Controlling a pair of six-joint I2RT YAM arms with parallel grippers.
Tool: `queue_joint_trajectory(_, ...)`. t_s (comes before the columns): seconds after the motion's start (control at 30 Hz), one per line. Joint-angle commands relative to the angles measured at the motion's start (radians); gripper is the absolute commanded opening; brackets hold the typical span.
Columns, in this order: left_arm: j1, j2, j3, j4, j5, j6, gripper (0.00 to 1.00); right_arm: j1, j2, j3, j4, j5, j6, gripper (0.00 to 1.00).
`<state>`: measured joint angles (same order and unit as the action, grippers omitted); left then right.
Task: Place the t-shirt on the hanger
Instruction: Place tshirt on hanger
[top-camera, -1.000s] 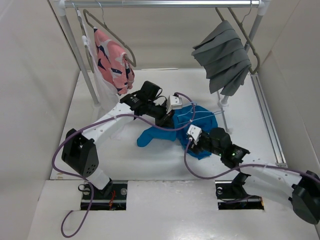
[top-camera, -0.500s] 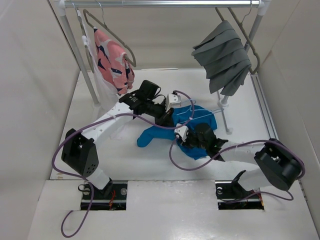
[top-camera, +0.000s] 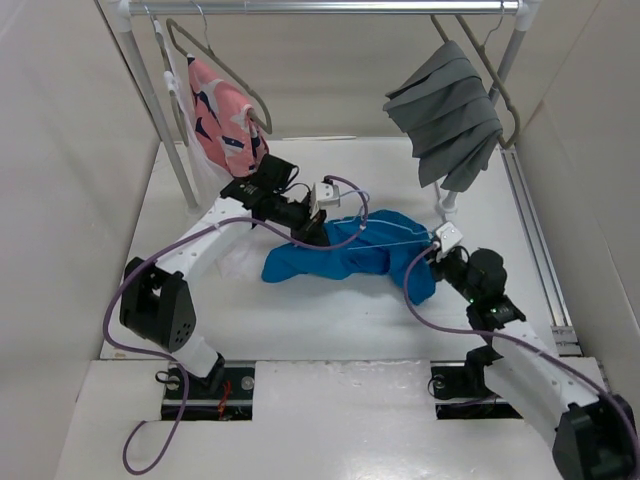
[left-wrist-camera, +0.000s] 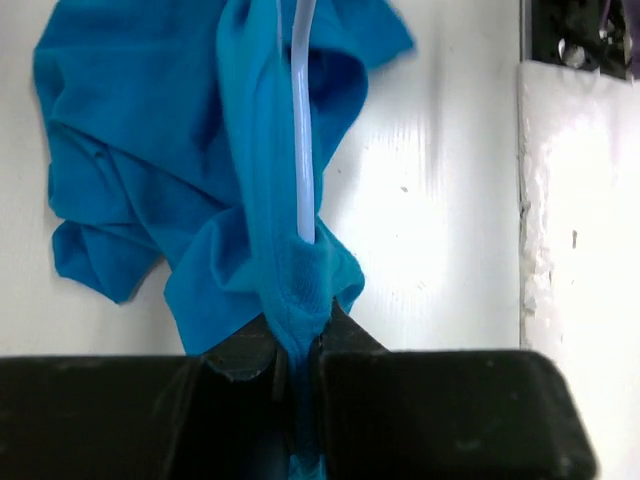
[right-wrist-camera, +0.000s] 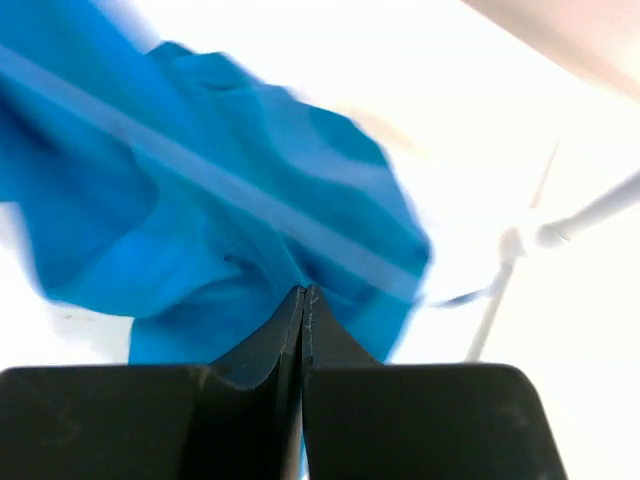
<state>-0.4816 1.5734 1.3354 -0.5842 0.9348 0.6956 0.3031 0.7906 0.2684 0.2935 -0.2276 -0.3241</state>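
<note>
The bright blue t-shirt (top-camera: 340, 260) lies stretched across the middle of the table between my two grippers. The thin light-blue hanger (top-camera: 400, 229) runs as a pale wire over its right half. My left gripper (top-camera: 318, 232) is at the shirt's upper left edge. In the left wrist view it (left-wrist-camera: 300, 335) is shut on a bunched fold of the t-shirt (left-wrist-camera: 150, 150), and the hanger wire (left-wrist-camera: 303, 150) goes into that fold. My right gripper (top-camera: 432, 262) is at the shirt's right end. In the right wrist view it (right-wrist-camera: 303, 292) is shut, tips in the t-shirt (right-wrist-camera: 200, 180), below the hanger wire (right-wrist-camera: 250, 205).
A clothes rack rail (top-camera: 320, 8) spans the back. A pink garment (top-camera: 228, 125) hangs at its left, close to my left arm, and a pleated grey garment (top-camera: 445, 110) at its right. A white rack post (top-camera: 445, 215) stands just behind my right gripper. A floor track (top-camera: 535, 240) runs along the right.
My right gripper has shut and swung from the shirt's middle to its right end. My left gripper moved left with its fold. The shirt is now drawn out longer.
</note>
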Motion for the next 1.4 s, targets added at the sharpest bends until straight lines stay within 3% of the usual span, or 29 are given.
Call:
queue_joint_trajectory(0.0, 0.024, -0.065, 0.015, -0.089, 0.018, 0.137, 0.00, -0.105, -0.074, -0.012, -0.171, -0.044, 0.049, 0.00)
queue_joint_trajectory(0.13, 0.024, -0.090, 0.015, -0.206, -0.004, 0.353, 0.00, -0.248, -0.114, -0.012, -0.249, -0.121, 0.068, 0.00)
queue_joint_trajectory(0.27, 0.063, -0.131, -0.048, -0.215, -0.099, 0.484, 0.00, -0.360, -0.123, 0.046, -0.287, -0.139, 0.068, 0.00)
queue_joint_trajectory(0.43, 0.104, -0.167, -0.074, -0.149, -0.175, 0.490, 0.00, -0.371, -0.062, 0.104, -0.297, -0.159, 0.036, 0.00)
queue_joint_trajectory(0.53, 0.113, -0.167, -0.084, -0.138, -0.134, 0.469, 0.00, -0.371, -0.021, 0.115, -0.258, -0.286, -0.021, 0.00)
queue_joint_trajectory(0.57, 0.113, -0.167, -0.084, -0.138, -0.082, 0.455, 0.00, -0.371, -0.021, 0.124, -0.245, -0.384, -0.038, 0.04)
queue_joint_trajectory(0.63, 0.113, -0.167, -0.084, -0.138, -0.042, 0.400, 0.00, -0.320, -0.039, 0.150, -0.244, -0.436, -0.084, 0.15)
queue_joint_trajectory(0.67, 0.104, -0.167, -0.096, -0.125, -0.018, 0.377, 0.00, -0.290, -0.063, 0.164, -0.258, -0.437, -0.098, 0.26)
queue_joint_trajectory(0.77, 0.104, -0.158, -0.105, -0.102, -0.005, 0.306, 0.00, -0.124, -0.169, 0.227, -0.333, -0.336, -0.116, 0.41)
queue_joint_trajectory(0.83, 0.104, -0.158, -0.114, -0.086, 0.015, 0.274, 0.00, 0.012, -0.185, 0.255, -0.387, -0.184, -0.089, 0.52)
queue_joint_trajectory(0.9, 0.104, -0.158, -0.114, -0.056, 0.024, 0.217, 0.00, 0.111, -0.168, 0.287, -0.399, -0.097, -0.034, 0.69)
queue_joint_trajectory(1.07, 0.104, -0.158, -0.142, 0.018, 0.033, 0.124, 0.00, 0.497, 0.028, 0.365, -0.389, 0.325, 0.133, 0.77)
queue_joint_trajectory(1.2, 0.104, -0.158, -0.162, 0.081, 0.033, 0.043, 0.00, 0.609, 0.174, 0.411, -0.363, 0.569, 0.434, 0.84)
queue_joint_trajectory(1.27, 0.104, -0.158, -0.172, 0.107, 0.033, 0.015, 0.00, 0.623, 0.183, 0.411, -0.331, 0.641, 0.488, 0.84)
queue_joint_trajectory(1.37, 0.104, -0.145, -0.173, 0.125, 0.033, -0.021, 0.00, 0.650, 0.260, 0.411, -0.183, 0.642, 0.598, 0.74)
